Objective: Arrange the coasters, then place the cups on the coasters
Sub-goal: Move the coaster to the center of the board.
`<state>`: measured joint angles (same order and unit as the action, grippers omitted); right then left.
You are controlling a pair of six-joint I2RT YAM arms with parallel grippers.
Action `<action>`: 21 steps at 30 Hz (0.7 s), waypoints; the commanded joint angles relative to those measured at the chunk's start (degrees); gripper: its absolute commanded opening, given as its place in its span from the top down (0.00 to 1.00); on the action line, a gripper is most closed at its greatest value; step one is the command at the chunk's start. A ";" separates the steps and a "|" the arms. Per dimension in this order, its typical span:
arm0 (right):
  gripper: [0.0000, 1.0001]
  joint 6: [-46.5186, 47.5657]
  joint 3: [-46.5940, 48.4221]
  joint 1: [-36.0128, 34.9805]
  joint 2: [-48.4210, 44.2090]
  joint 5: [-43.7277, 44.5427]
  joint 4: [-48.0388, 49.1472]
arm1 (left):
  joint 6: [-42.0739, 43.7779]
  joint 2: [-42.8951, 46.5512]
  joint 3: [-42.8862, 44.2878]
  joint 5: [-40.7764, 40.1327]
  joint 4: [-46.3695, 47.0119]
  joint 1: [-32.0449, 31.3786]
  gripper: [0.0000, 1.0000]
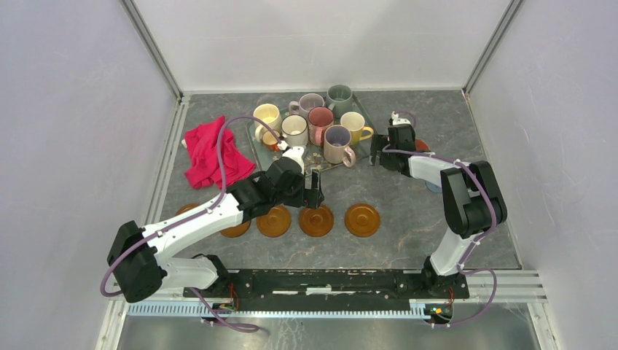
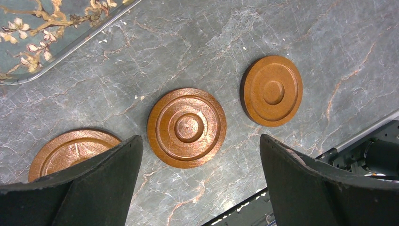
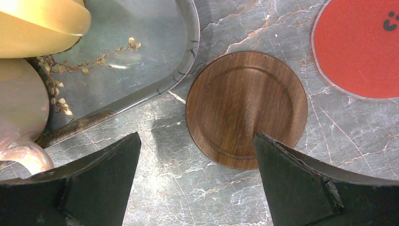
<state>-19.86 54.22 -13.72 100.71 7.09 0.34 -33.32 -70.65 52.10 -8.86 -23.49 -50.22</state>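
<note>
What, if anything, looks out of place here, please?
The dark wooden coaster and red coaster lie beside the tray, apart from the orange-brown coaster row; a red cloth lies crumpled left of the tray.

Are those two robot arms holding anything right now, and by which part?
Nothing is held. The left gripper stands open above an orange-brown coaster, and the right gripper stands open above the dark brown coaster beside the tray.

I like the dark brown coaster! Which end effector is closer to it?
Right. The right end effector hovers over the dark brown coaster; the left end effector is above the orange coasters.
</note>
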 commanded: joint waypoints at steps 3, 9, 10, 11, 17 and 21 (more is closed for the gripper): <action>0.03 -3.37 -2.87 0.13 -2.47 0.23 -4.73 | 2.99 0.05 1.21 -0.03 1.69 0.21 0.00; 0.02 -5.75 -10.37 0.17 -8.63 3.19 -7.43 | 3.20 -0.58 1.38 0.05 1.87 0.21 0.00; 0.02 -6.13 -11.61 0.17 -9.91 3.25 -7.44 | 3.19 -0.66 1.35 0.13 2.05 0.21 0.00; 0.02 -6.52 -13.05 0.18 -11.27 3.02 -7.50 | 3.18 -0.78 1.34 0.20 2.18 0.21 0.00; 0.03 -8.21 -20.34 0.14 -17.49 1.12 -7.17 | 3.22 -1.39 1.15 0.51 2.82 0.21 0.00; 0.02 -9.76 -24.85 0.14 -21.87 -0.45 -6.85 | 3.34 -1.87 1.21 0.74 3.13 0.21 0.00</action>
<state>-26.02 34.57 -13.72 81.08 9.45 -1.48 -33.30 -71.81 52.10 -8.80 -23.22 -50.22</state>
